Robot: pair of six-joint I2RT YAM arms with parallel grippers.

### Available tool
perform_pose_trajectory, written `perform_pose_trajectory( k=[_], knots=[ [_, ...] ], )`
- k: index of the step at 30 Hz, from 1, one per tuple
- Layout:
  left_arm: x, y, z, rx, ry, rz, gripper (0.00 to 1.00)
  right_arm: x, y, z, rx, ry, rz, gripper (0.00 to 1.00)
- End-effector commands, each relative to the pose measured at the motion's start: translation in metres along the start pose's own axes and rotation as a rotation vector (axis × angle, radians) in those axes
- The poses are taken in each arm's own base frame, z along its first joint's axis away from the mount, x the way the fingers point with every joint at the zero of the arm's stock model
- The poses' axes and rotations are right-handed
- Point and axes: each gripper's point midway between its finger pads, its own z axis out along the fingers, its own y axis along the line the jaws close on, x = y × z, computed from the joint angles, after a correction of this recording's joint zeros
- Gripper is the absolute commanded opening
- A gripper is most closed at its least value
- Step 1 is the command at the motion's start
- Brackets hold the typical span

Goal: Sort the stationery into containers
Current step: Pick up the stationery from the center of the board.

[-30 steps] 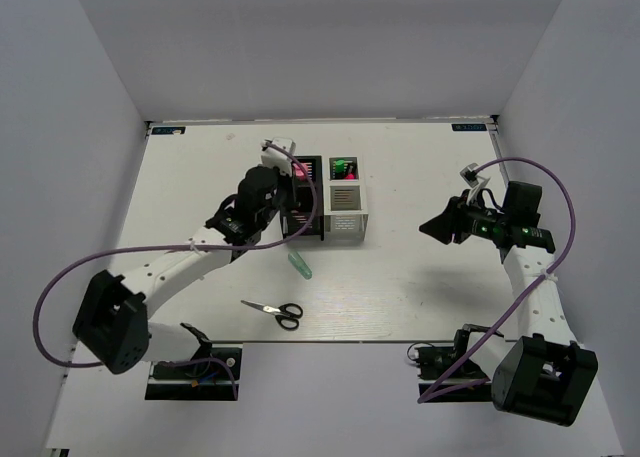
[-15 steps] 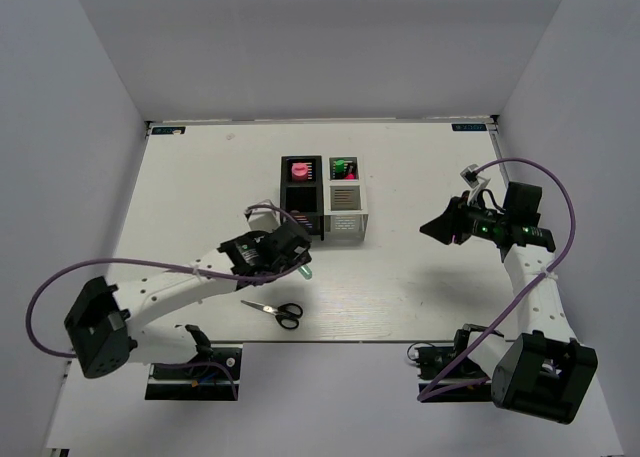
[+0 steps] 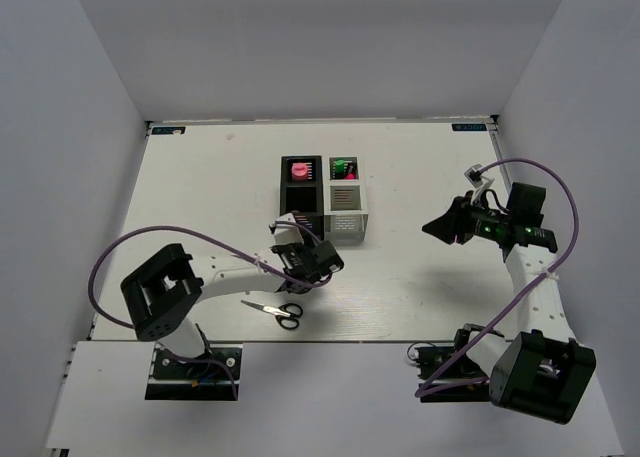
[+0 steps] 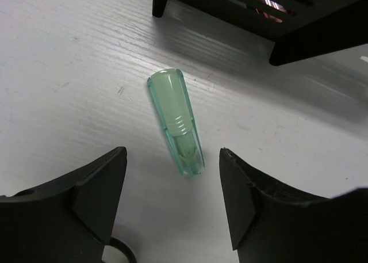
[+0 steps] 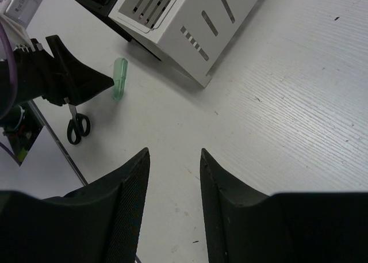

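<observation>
A pale green capsule-shaped piece (image 4: 175, 122) lies flat on the white table, just short of a black container (image 4: 259, 10). My left gripper (image 4: 172, 153) is open and low over it, and the piece's near end sits between the fingertips without touching them. From above, the left gripper (image 3: 308, 265) hides the piece. The containers stand in a cluster. The far black one holds a pink tube (image 3: 299, 170) and the far white one (image 3: 344, 167) holds highlighters. Black-handled scissors (image 3: 276, 310) lie near the front edge. My right gripper (image 5: 174, 153) hangs open and empty above bare table, right of the cluster.
The near white slatted container (image 5: 190, 27) stands closest to the right gripper (image 3: 435, 227). The right wrist view also shows the green piece (image 5: 119, 79) and the scissors (image 5: 76, 125). White walls enclose the table (image 3: 200, 197) on three sides.
My left gripper has come back from the far black container, where the pink tube stays. It has opened and dropped down around the green piece. The right arm has barely moved.
</observation>
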Motion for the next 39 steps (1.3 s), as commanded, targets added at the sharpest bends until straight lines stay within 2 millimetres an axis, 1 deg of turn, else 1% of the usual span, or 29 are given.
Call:
perform_pose_trajectory(
  k=[1,3,4,5,6,8,10,15,22,26,31,33,35,36,39],
  knots=[
    [-0.019,-0.011,0.001,0.003,-0.119,-0.079,0.74,-0.003,0.005,-0.002,-0.030,-0.011,-0.001,0.44],
    [-0.020,-0.014,0.003,-0.008,-0.148,-0.082,0.74,-0.003,0.006,-0.002,-0.034,-0.015,0.002,0.44],
    [-0.019,-0.010,0.005,-0.028,-0.157,-0.074,0.72,-0.003,0.006,-0.002,-0.036,-0.014,0.005,0.44],
    [-0.024,-0.014,0.002,-0.031,-0.184,-0.085,0.72,-0.003,0.007,-0.003,-0.039,-0.014,0.003,0.44],
    [-0.019,-0.008,0.006,-0.065,-0.184,-0.073,0.71,-0.004,0.007,-0.003,-0.037,-0.018,0.000,0.44],
    [-0.020,-0.005,0.004,-0.101,-0.195,-0.081,0.70,-0.004,0.007,-0.004,-0.036,-0.018,0.007,0.44],
    [-0.017,-0.008,0.006,-0.115,-0.197,-0.070,0.70,-0.005,0.007,-0.004,-0.038,-0.022,0.007,0.44],
    [-0.009,-0.008,0.014,-0.135,-0.198,-0.083,0.68,-0.006,0.008,-0.005,-0.041,-0.027,0.009,0.44],
    [0.000,0.000,0.021,-0.178,-0.192,-0.056,0.67,-0.007,0.008,-0.007,-0.044,-0.035,0.017,0.44],
    [0.004,0.007,0.023,-0.204,-0.188,-0.058,0.61,-0.008,0.008,-0.008,-0.046,-0.040,0.018,0.44],
    [0.009,0.029,0.019,-0.252,-0.179,-0.058,0.55,-0.009,0.009,-0.009,-0.049,-0.046,0.025,0.44],
    [0.010,0.046,0.017,-0.275,-0.174,-0.044,0.55,-0.009,0.009,-0.010,-0.052,-0.049,0.024,0.44],
    [0.009,0.052,0.015,-0.277,-0.177,-0.039,0.54,-0.010,0.009,-0.010,-0.052,-0.050,0.028,0.44],
    [0.009,0.057,0.016,-0.289,-0.174,-0.035,0.51,-0.011,0.009,-0.011,-0.052,-0.053,0.026,0.44],
    [0.009,0.062,0.016,-0.302,-0.173,-0.026,0.40,-0.011,0.009,-0.011,-0.053,-0.055,0.028,0.44]
  ],
)
